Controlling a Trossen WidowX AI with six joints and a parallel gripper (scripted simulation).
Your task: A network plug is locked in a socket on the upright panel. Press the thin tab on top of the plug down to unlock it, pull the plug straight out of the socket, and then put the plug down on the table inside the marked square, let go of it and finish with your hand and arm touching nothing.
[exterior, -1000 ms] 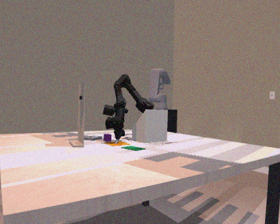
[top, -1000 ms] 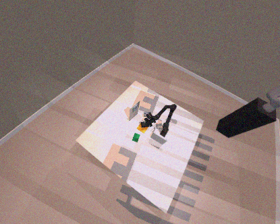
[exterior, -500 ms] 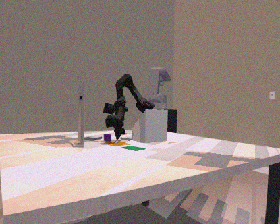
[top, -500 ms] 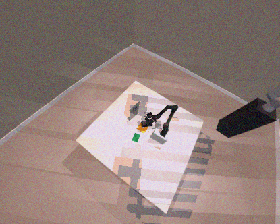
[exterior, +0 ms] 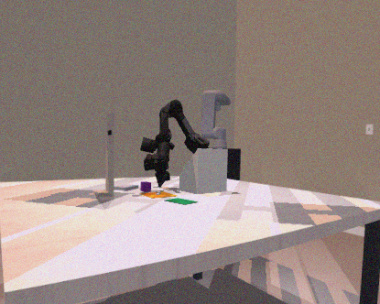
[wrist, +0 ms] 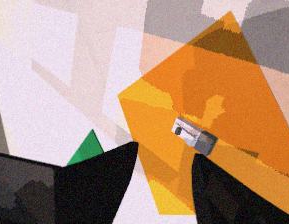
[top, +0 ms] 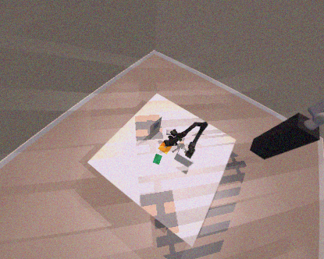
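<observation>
The plug [wrist: 195, 136], small, clear-and-grey, lies on its own on the orange square [top: 167, 150] [exterior: 151, 195] [wrist: 225, 75] on the table. My gripper [top: 167, 144] [exterior: 160, 186] [wrist: 165, 155] is open and points down over the orange square. The plug shows beyond the fingertips, not between them. Its dark end is close to the right fingertip in the wrist view; whether they touch I cannot tell. The upright panel [top: 155, 125] [exterior: 110, 157] stands apart from the gripper. Its socket shows as a small dark spot in the exterior view.
A flat green patch [top: 157, 158] [exterior: 181, 201] [wrist: 91, 149] lies beside the orange square. A purple cube [exterior: 146, 186] is near the gripper, on the panel side. A pale wedge-sided box [exterior: 211, 171] stands by the arm's base. A black pedestal [top: 282, 136] is beyond the table.
</observation>
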